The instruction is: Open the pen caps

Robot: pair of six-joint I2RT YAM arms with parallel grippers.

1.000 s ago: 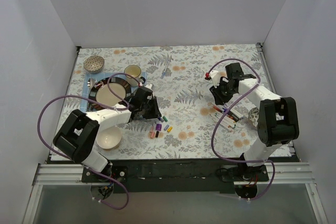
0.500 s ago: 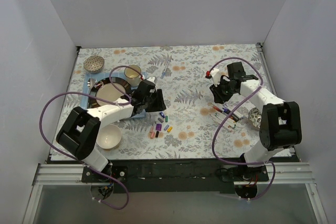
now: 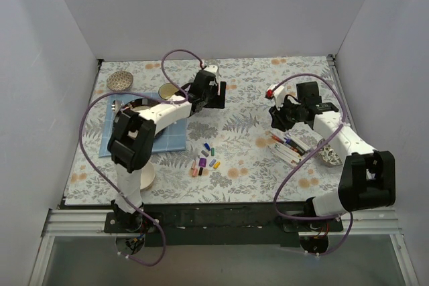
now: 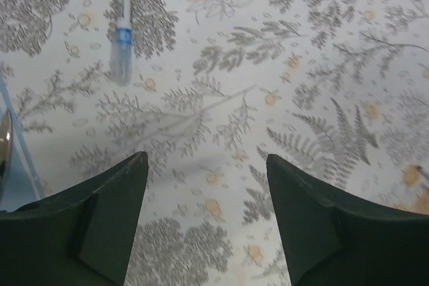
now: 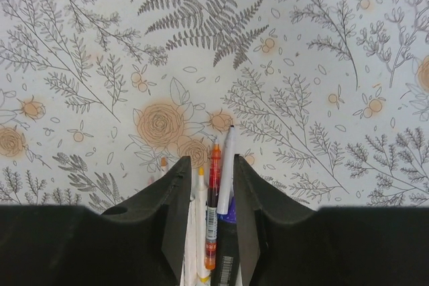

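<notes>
Several loose pen caps [image 3: 204, 160] in mixed colours lie in a cluster at the table's front centre. The pens [image 3: 289, 149] lie in a heap at the right. My right gripper [image 3: 278, 120] hovers just beyond that heap. In the right wrist view it [image 5: 210, 159] is open a few pen widths, with the pens [image 5: 214, 192] on the cloth showing through the gap. My left gripper [image 3: 216, 92] is stretched to the far centre. It [image 4: 206, 157] is open and empty above bare cloth. A pen with a blue cap [image 4: 122, 38] lies beyond its left finger.
A blue mat [image 3: 107, 135] lies at the left, with a metal bowl [image 3: 120, 80] and a cup [image 3: 167, 90] behind it. A white bowl [image 3: 144, 177] is near the front left. A metal piece [image 3: 328, 155] lies right of the pens. White walls enclose the table.
My left arm has swung from beside the cap cluster out to the far centre, and its jaws have gone from shut to open. The right gripper has risen a little.
</notes>
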